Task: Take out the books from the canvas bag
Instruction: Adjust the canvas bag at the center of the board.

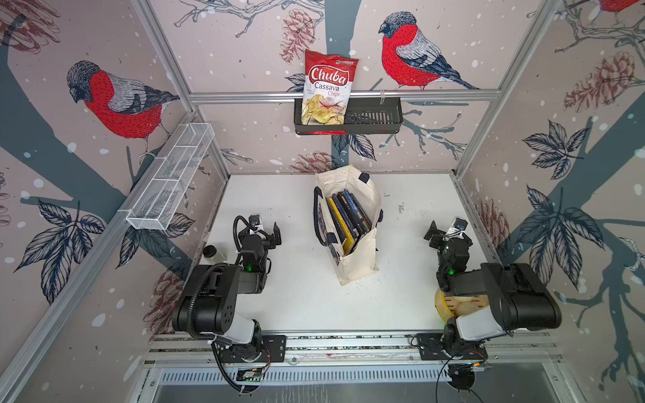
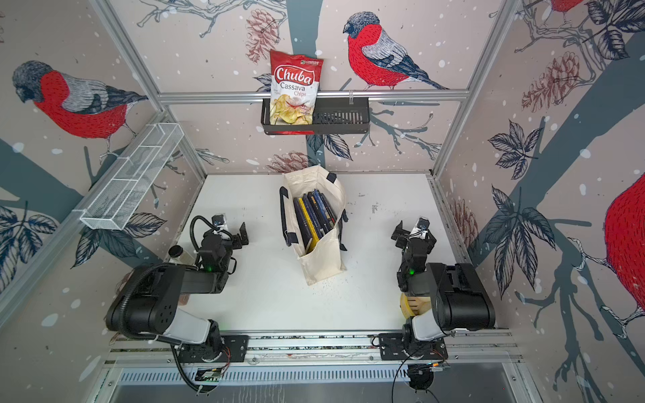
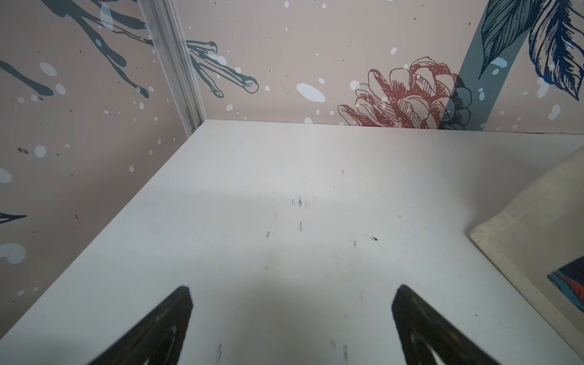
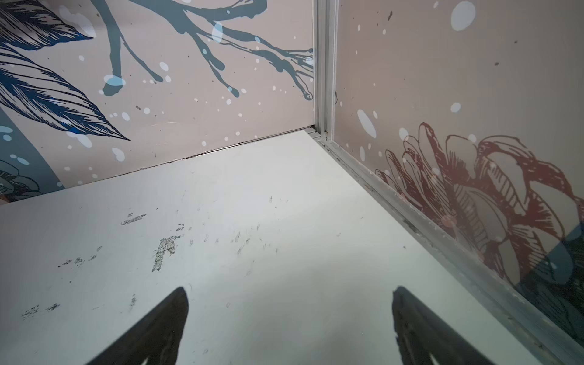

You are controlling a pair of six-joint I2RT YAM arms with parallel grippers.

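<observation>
Your arms lie folded low by the near rail, and both sets of fingers are spread wide with nothing between them. The left fingers (image 3: pixel 164 331) and the right fingers (image 4: pixel 158 331) each hang over bare tabletop (image 1: pixel 279 307). Between the two sets, level with them and well apart from either, stands the canvas bag (image 1: pixel 359 258), mouth up and sagging open. Inside it the books (image 1: pixel 349 216) stand on edge, packed side by side and leaning. Their covers are dark, with one yellow one among them, and none is out yet.

Expect the books to be light, thin and bendy, with glossy covers that may slip. Take one by its top edge, pinching across its thickness, and start with an outer book that has room beside it. The bag is soft cloth and will likely sag or ride up with a book, so you may need to pin its rim or a navy handle (image 1: pixel 318 209) with the other fingers. Far beyond both sets of fingers, a black basket (image 1: pixel 377 115) on the back wall holds a chips bag (image 1: pixel 328 87) at one end.
</observation>
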